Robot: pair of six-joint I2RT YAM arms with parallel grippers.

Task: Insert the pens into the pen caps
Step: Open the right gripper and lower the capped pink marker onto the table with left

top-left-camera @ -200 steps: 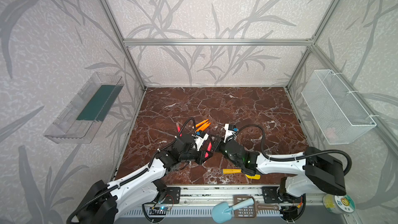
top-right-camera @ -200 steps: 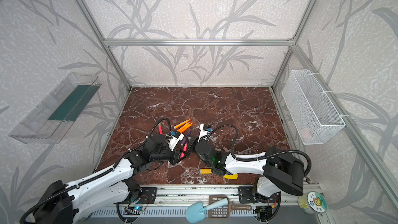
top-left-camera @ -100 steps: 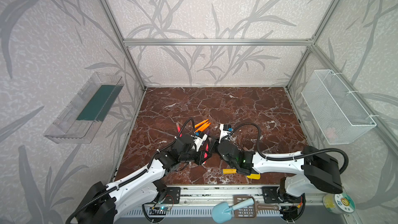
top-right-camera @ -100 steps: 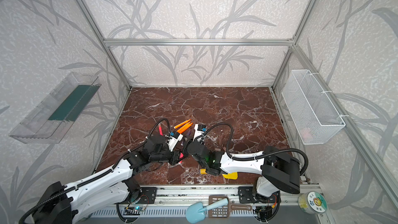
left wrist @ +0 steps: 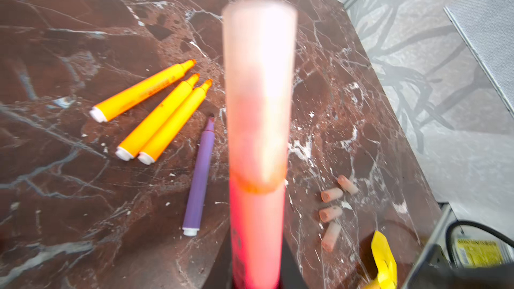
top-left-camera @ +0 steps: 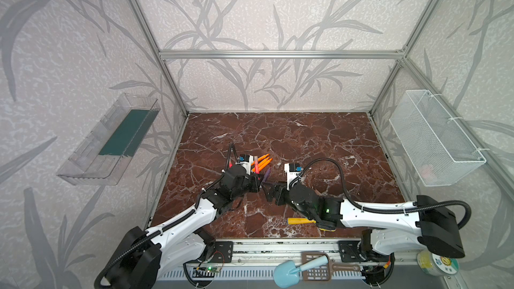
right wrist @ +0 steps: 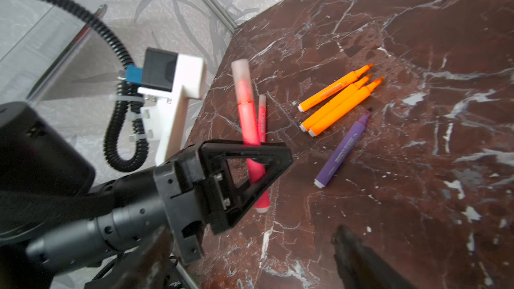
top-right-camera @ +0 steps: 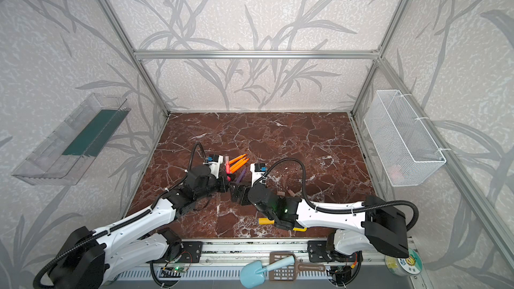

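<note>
Pink-red plastic fills the left wrist view: a slim pink-red marker pen stands in the left gripper, whose jaws are clamped on its lower barrel. A translucent pale pinkish cap covers the pen's tip and is seated down to an orange ring on the barrel. In both top views this capped pen rises just below the centre of the frame, close to upright.

The right gripper faces it from the right, just beside it but not touching. Its jaws are spread wide with nothing between them.

Three orange marker pens lie side by side on the dark red-brown marble tabletop, bare tips pointing the same way. In the top views they sit just up and right of the held pen. A purple marker pen, also uncapped, lies just beside them on the side nearer the right gripper. A second pink-red pen lies flat on the marble behind the held one.

Four loose caps are clustered close together beside the right arm's wrist. A yellow toy shovel lies partly under that arm, low in the frame.
</note>
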